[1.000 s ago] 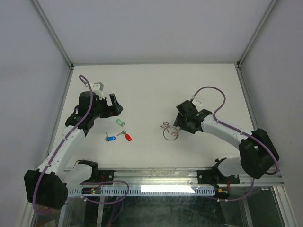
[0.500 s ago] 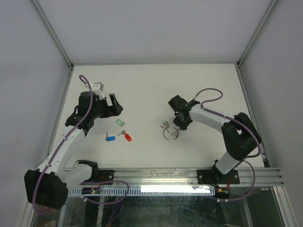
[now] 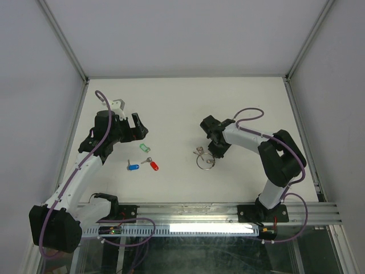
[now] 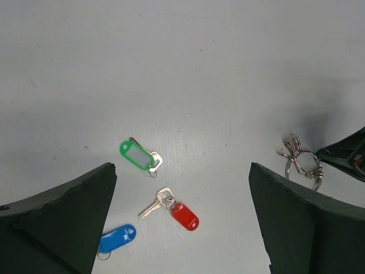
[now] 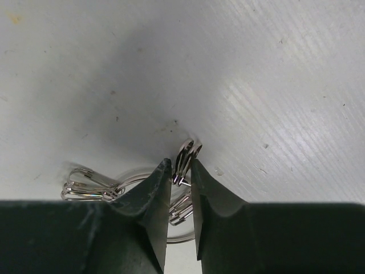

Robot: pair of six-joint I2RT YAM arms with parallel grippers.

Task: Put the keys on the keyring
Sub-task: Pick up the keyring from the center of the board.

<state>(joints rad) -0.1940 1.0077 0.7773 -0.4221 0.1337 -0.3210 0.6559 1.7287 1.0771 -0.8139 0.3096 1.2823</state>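
On the white table (image 3: 188, 103), the move ahead turns on a sideways gap. The right arm (image 3: 268, 148) reaches in towards 9 o'clock in the top view. The left arm (image 3: 85, 165) stands over the left half, reaching towards 1 o'clock.

The right gripper (image 5: 181, 171) is down at the table. Its jaws are drawn nearly together on one of the small wire loops at the edge of the keyring (image 3: 205, 160), so it looks like a pinch on the ring's hardware rather than on the main hoop. The hoop lies flat at about 7 o'clock from the gripper in the top view. A bundle of plain clips (image 5: 85, 185) points off it towards 10 o'clock.

The left gripper (image 4: 181, 171) hangs with its jaws wide apart and nothing between them.

All three keys lie loose on the table at roughly 9 o'clock from the keyring and well apart from it, and at about 5 o'clock from the left gripper, which is clearly the nearer tool. In the top view:
- The green-tagged key (image 4: 137, 155) sits farthest up.
- The red-tagged key (image 4: 183, 216) is closest to the ring. Its long axis is slanted, with the bare blade aimed at 8 o'clock and the tag trailing at 4.
- The blue-tagged key (image 4: 117, 237) lies just left of the red one.

By my reading, the left gripper should pick up a key and carry it towards 3 o'clock while the right holds the ring.
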